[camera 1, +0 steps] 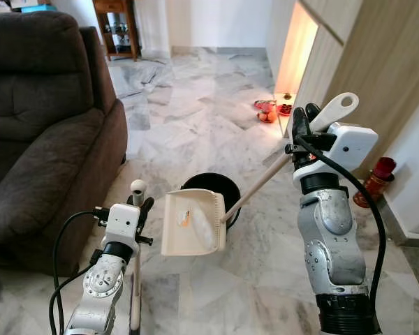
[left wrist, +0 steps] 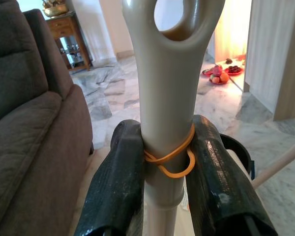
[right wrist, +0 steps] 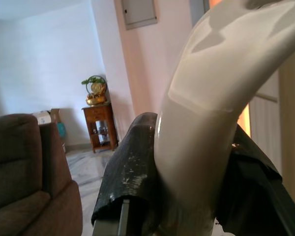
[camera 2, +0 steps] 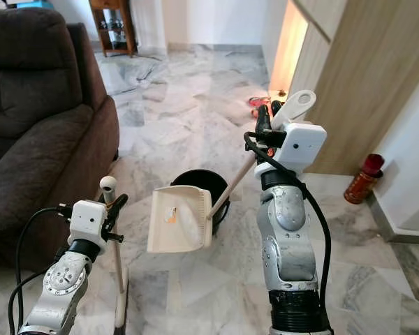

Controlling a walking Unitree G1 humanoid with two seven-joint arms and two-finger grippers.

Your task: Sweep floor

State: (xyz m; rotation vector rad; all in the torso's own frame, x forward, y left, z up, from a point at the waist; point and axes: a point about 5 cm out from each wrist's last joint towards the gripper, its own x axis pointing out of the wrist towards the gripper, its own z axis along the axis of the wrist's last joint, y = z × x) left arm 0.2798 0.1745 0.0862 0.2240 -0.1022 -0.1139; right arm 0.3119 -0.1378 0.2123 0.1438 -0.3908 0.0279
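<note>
cream dustpan [camera 1: 192,223] tilted over black bin [camera 1: 220,187]

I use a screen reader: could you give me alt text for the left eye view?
The right pincer tilts a cream plastic dustpan by its long handle over a black round bin. The left pincer grips a pale broom handle beside a brown sofa.

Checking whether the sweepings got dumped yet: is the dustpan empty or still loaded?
Still loaded. The dustpan, held over the black bin by the right gripper, has white and orange scraps lying on it.
</note>
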